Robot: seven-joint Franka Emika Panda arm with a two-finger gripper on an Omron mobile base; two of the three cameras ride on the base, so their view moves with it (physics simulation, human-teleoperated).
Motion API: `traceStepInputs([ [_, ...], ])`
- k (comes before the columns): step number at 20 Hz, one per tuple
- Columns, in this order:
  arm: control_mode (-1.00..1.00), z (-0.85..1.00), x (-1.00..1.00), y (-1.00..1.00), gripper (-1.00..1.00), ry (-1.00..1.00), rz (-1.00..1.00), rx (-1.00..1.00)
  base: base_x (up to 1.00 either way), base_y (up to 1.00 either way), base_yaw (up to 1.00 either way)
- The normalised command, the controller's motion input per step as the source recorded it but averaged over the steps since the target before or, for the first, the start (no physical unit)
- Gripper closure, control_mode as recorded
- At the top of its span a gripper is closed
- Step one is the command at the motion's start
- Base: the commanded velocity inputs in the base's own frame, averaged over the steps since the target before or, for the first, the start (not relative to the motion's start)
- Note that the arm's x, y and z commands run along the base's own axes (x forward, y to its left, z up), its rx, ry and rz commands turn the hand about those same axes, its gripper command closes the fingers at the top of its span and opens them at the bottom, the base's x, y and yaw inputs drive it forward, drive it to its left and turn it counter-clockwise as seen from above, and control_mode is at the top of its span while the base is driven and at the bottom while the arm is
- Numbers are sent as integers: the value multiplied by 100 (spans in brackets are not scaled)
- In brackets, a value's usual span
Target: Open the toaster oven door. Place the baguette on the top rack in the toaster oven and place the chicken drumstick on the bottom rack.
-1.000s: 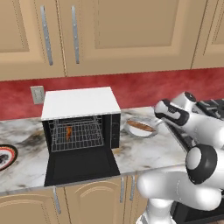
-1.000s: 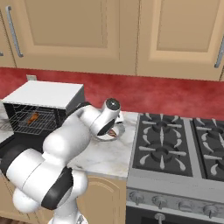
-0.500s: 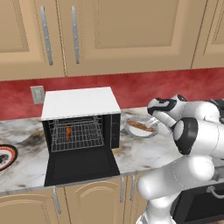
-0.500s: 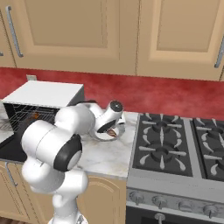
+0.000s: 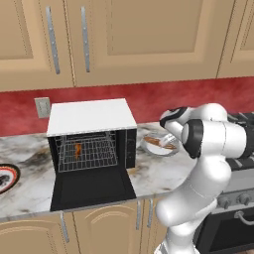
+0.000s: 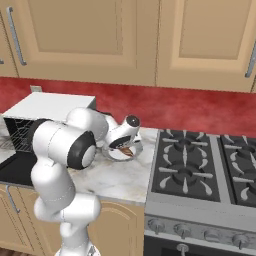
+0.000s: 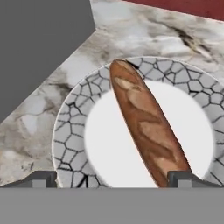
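**Open gripper hovering over baguette on plate, oven door already down**

Gripper (image 7: 112, 179) is hanging over the plate (image 7: 70, 140), fingers spread wide with nothing between them, one fingertip (image 7: 43, 179) over the plate's left rim and the other at the baguette's near end. Not gripping anything.

Baguette (image 7: 146, 127) is lying diagonally across the plate in the hand view: long, thin, orange-brown crust with paler toasted patches, tapered rounded far tip reaching onto the rim. The plate is showing a white centre and a cracked grey mosaic rim, sitting on the marble counter (image 7: 131, 30).

In the left base view the plate (image 5: 149, 148) with the baguette (image 5: 159, 143) is sitting on the counter just right of the toaster oven (image 5: 92, 117), partly hidden by the arm. In the right base view the gripper (image 6: 124, 145) is pointing down at the plate (image 6: 116, 155), left of the stove (image 6: 200, 170).

Toaster oven door (image 5: 92, 186) is lying fully open, flat toward the near counter edge. Inside, a wire rack (image 5: 89, 155) is showing, and the chicken drumstick (image 5: 78, 149), small and reddish-orange, is sitting toward the left; cannot tell which rack it is on. Oven body is black with a flat white top.

Farther back are the red backsplash (image 5: 149, 99) and tan cabinets (image 5: 124, 39).
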Motion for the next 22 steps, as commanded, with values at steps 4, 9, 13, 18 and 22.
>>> traceStepInputs([
  [4, -100, -38, 28, 22, -100, 2, 4, -2, 0, 0, 0],
  [9, -100, -22, 16, 1, -100, 0, 4, -6, 0, 0, 0],
  [13, -100, -8, 1, 0, -100, 0, 3, -13, 0, 0, 0],
  [18, -100, 0, 0, 0, -100, -3, 1, -15, 0, 0, 0],
  [22, -100, 0, 0, 0, -100, -6, 0, -17, 0, 0, 0],
])
